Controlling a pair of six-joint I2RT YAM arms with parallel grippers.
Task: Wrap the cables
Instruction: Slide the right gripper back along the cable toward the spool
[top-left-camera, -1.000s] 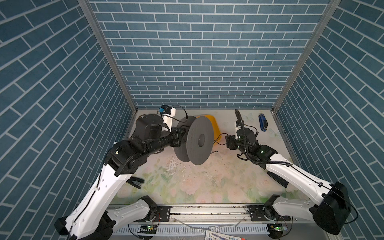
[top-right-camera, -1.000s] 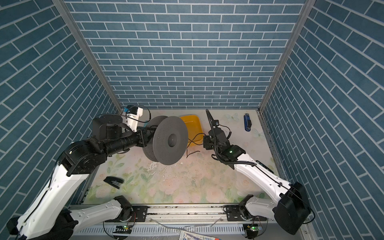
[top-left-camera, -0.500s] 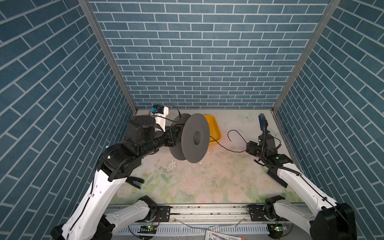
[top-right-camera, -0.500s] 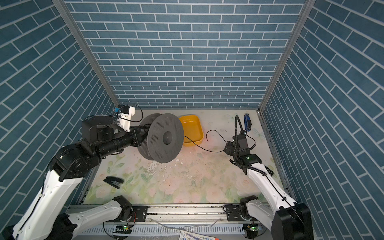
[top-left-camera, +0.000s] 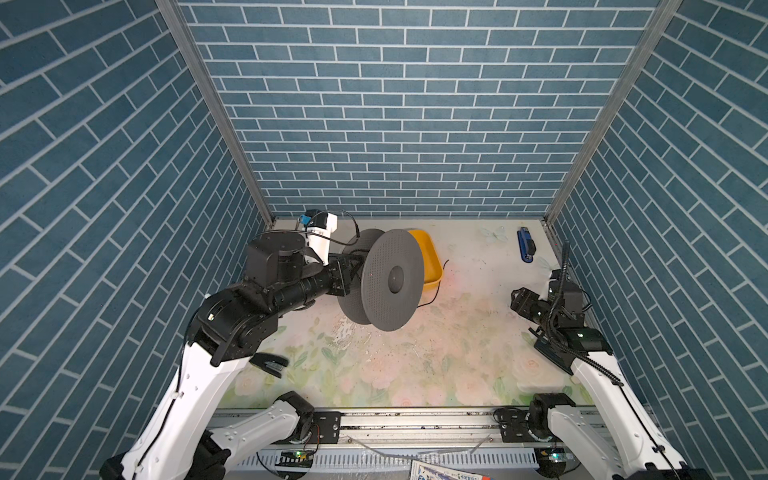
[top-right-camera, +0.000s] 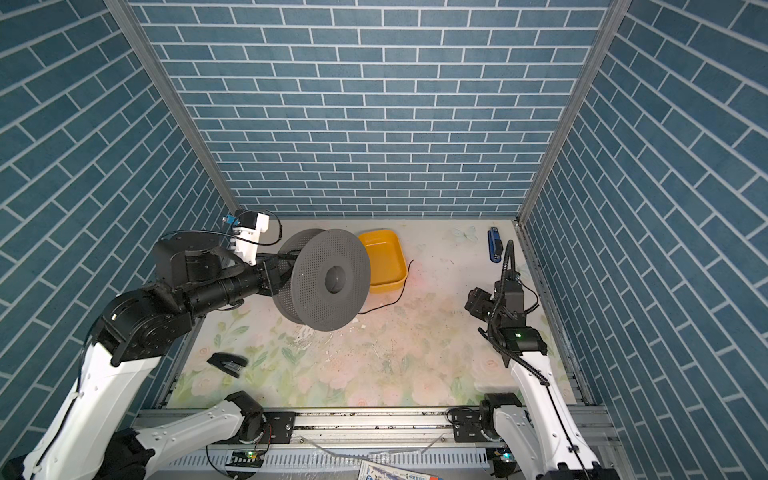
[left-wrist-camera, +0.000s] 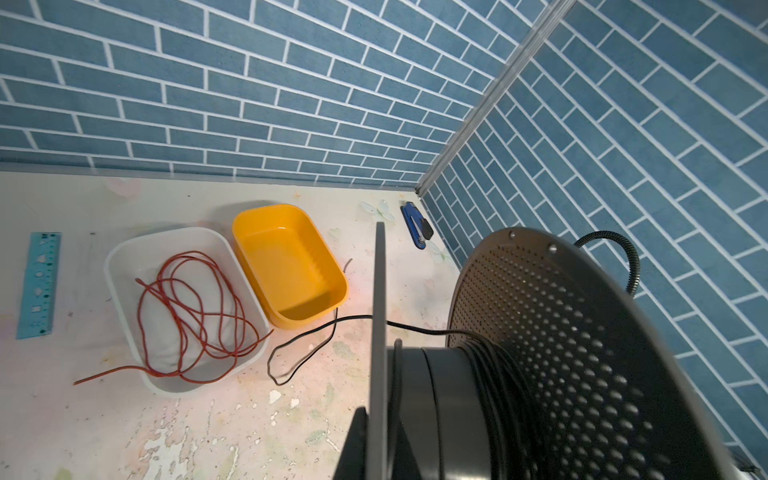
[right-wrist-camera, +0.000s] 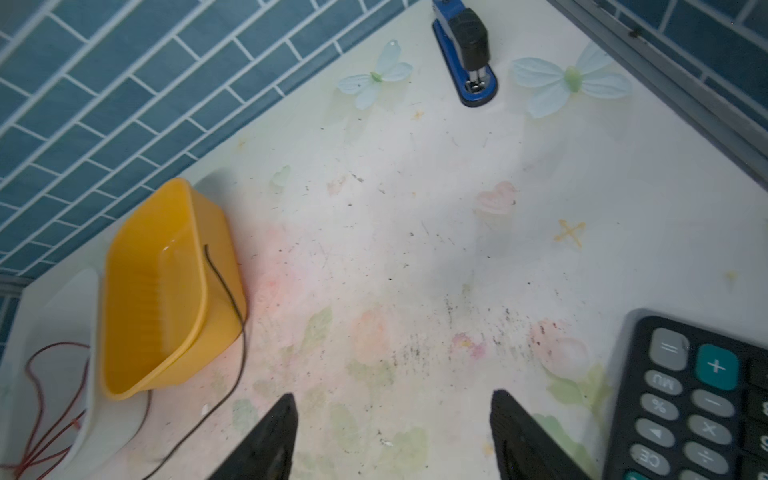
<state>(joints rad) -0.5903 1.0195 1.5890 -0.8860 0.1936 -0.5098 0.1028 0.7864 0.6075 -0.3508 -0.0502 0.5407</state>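
Observation:
My left gripper is shut on one flange of a grey perforated spool, holding it on edge above the table's left half. The cables are one thin black wire. Part of it is wound on the spool's hub. Its loose tail loops on the table and ends beside the yellow tub, showing in both top views and in the right wrist view. My right gripper is open and empty, low over the table's right side, well clear of the wire.
A yellow tub stands behind the spool, next to a white tub holding a reddish wire. A blue stapler lies at the back right and a black stapler at the front left. A calculator lies under my right arm. A teal ruler lies far left.
My right gripper has drawn back from beside the spool to the table's right side, and the wire it pulled along now lies loose. The spool has shifted slightly left.

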